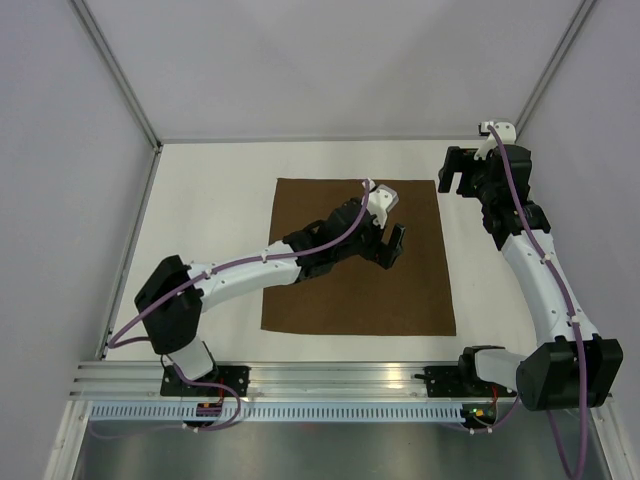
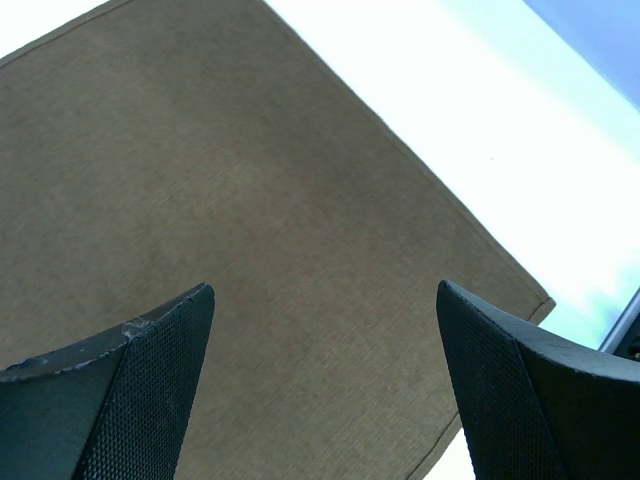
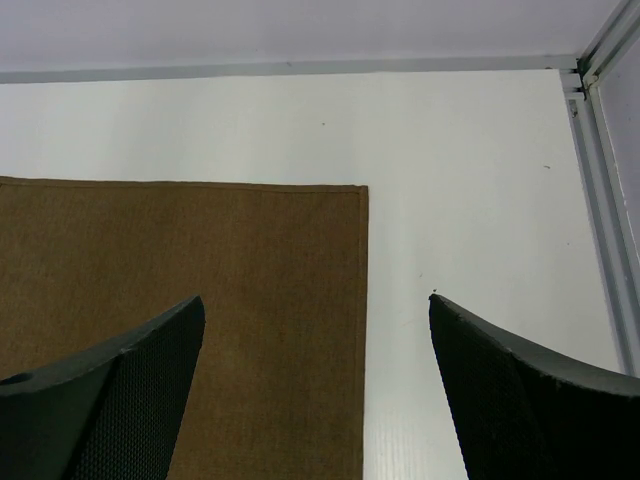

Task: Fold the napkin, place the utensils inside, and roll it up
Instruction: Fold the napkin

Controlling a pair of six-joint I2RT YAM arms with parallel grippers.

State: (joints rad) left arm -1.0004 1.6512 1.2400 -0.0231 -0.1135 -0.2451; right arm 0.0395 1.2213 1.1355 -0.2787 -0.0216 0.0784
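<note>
The dark brown napkin (image 1: 350, 295) lies flat and unfolded on the white table. My left gripper (image 1: 392, 245) hovers over its middle, jaws wide open and empty. In the left wrist view the cloth (image 2: 250, 200) fills the space between the fingers, and the gripper (image 2: 325, 292) holds nothing. My right gripper (image 1: 453, 180) is open and empty just off the napkin's far right corner. In the right wrist view that gripper (image 3: 315, 300) straddles the cloth's edge (image 3: 200, 260), with a corner ahead of it. No utensils show in any view.
The white table (image 1: 210, 220) is enclosed by pale walls with aluminium frame posts (image 1: 120, 75). A frame corner shows in the right wrist view (image 3: 590, 110). A metal rail (image 1: 330, 378) runs along the near edge by the arm bases.
</note>
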